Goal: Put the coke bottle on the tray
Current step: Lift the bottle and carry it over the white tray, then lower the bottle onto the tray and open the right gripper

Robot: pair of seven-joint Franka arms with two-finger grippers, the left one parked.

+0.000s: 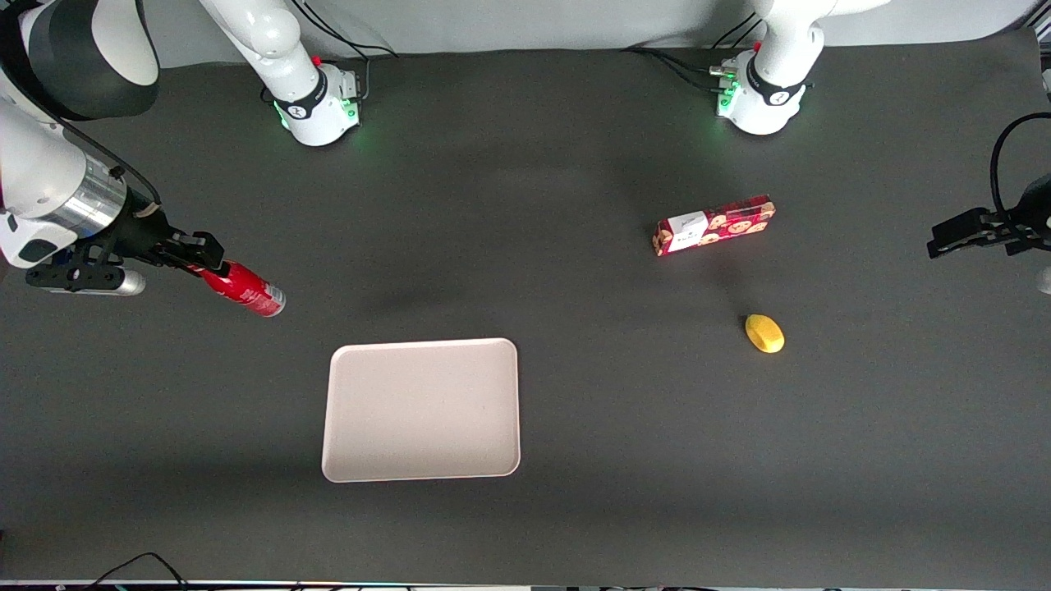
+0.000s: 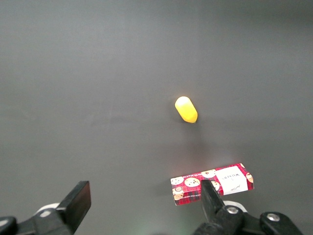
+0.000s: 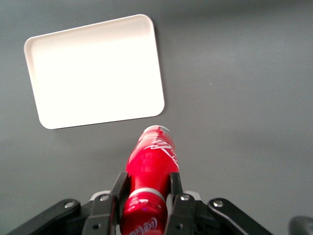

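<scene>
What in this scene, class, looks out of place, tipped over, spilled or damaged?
Nothing stands out. The gripper holds the slim red coke bottle by its neck above the dark table, clear of the empty beige-pink rectangular tray. Nothing is spilled or visibly damaged.

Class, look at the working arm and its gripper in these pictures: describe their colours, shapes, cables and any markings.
The working arm has glossy white rounded shells with a black joint section and a silvery metal wrist ring. A thin black cable runs along the wrist. Its gripper is matte black with two slim flat fingers. The white base carries a black band, a red button and green lights.
</scene>
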